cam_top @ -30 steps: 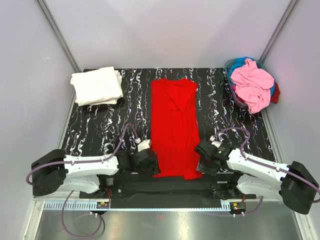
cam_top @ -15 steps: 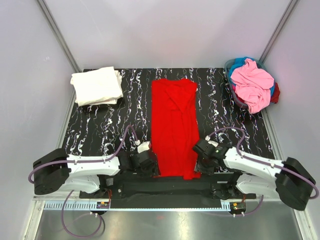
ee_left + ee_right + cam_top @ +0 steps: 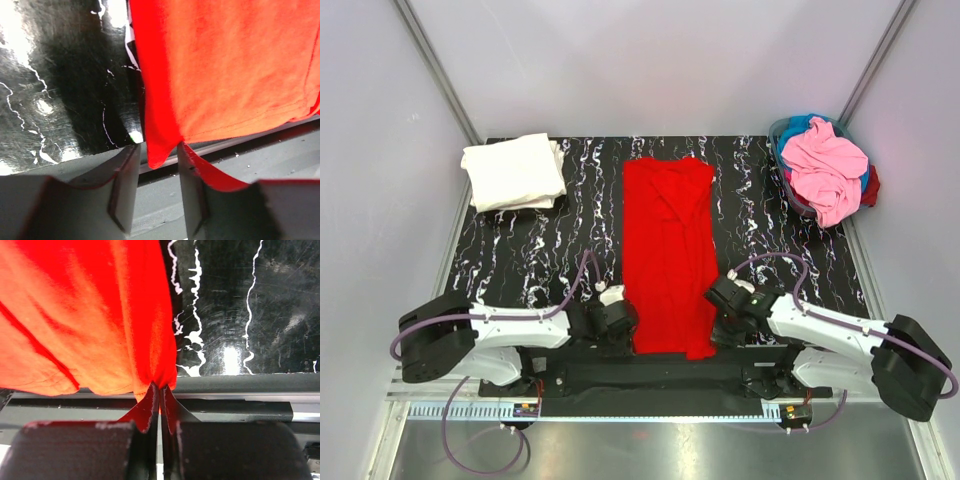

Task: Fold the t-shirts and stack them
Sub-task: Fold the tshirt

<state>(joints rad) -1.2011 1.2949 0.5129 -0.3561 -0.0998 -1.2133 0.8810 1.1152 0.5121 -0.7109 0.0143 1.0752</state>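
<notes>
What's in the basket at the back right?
A crumpled pink shirt fills the basket, with blue cloth and dark red cloth peeking out beneath; anything deeper is covered.

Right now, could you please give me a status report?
Left gripper open, astride near corner of red t-shirt. Right gripper shut on hem. Nothing atop it.

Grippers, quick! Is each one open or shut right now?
Left gripper: open, straddling a corner of the red t-shirt, not pinching it.
Right gripper: shut on the red t-shirt's hem.
</notes>
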